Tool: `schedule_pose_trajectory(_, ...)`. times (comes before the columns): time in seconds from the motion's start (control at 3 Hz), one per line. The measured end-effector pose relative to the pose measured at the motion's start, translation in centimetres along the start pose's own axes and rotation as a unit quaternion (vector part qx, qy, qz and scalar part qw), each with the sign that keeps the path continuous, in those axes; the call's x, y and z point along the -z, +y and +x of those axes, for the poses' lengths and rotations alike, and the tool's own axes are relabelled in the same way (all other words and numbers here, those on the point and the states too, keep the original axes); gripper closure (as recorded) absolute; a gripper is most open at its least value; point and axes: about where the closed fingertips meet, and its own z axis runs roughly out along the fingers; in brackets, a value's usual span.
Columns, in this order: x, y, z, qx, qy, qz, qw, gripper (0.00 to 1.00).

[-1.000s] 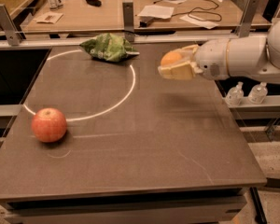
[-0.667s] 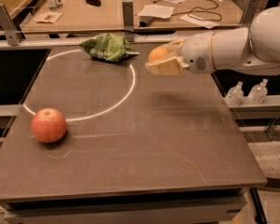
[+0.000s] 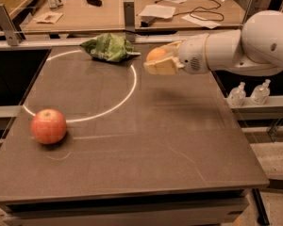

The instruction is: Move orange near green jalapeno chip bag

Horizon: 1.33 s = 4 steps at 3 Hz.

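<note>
Gripper [image 3: 154, 61]: held above the far right part of the table [image 3: 155, 164], just right of the white ring [image 3: 132, 84]; jaws closed on the orange
Orange [image 3: 155, 53]: clamped between the fingers, clear of the table, near the right end of the bag, not touching it
Bag [image 3: 109, 47]: lies at the far edge, across the ring's far arc
Apple [image 3: 48, 126]: front left, on the ring's near arc, well apart from the orange
Arm [image 3: 236, 48]: reaches in from the right
Change: gripper and orange are further left than 0.7 s ago, closer to the bag; bag and apple unmoved
</note>
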Motion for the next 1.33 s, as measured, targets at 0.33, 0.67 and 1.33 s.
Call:
schedule_pose_trajectory(0.33,-2.1,-2.7,0.3,-0.010,0.001,0.029,0.9995,1.00)
schedule_pose_trajectory(0.67,-4.6,-5.1,0.3,-0.004,0.002,0.044,0.9990,1.00)
schedule_pose_trajectory(1.33,-9.7,-6.2,0.3,0.014,0.013,0.031,0.9993,1.00)
